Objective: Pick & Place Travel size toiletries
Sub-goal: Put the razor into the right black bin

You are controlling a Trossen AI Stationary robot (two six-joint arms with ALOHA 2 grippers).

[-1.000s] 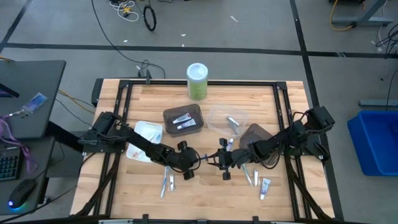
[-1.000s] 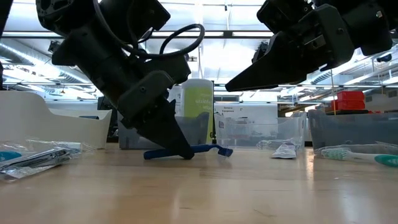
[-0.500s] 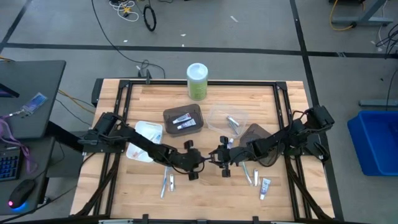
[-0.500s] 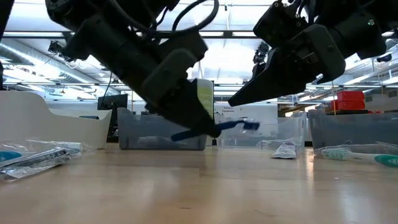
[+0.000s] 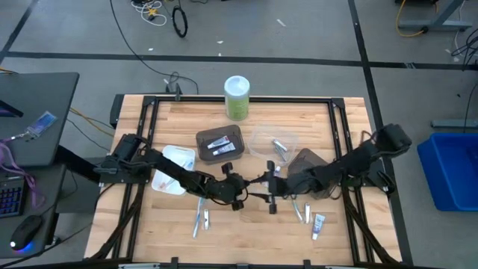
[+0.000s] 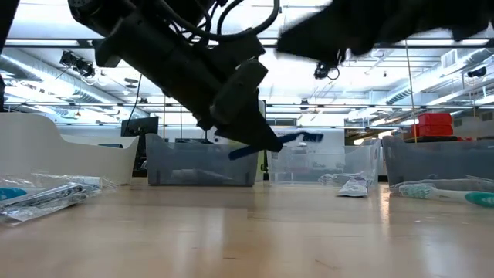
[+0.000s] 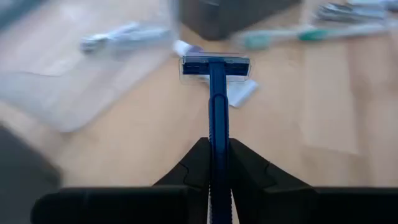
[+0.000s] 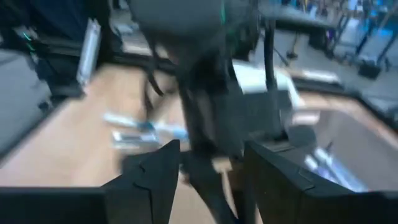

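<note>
Low view: the left pincer [image 6: 258,143] has lifted the blue razor [image 6: 289,141] off the bench [image 6: 247,232] – clamped by its handle – while the right pincer [image 5: 263,187], fingers spread, rises up and away.

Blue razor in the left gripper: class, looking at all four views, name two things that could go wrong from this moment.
1. The left gripper pinches the blue razor around mid-handle, above the table; the overhang could let it twist or slip.
2. The right gripper, open, is very close to the left one in mid-table; a handover may be coming, and the fingers could collide or knock the razor loose.
</note>
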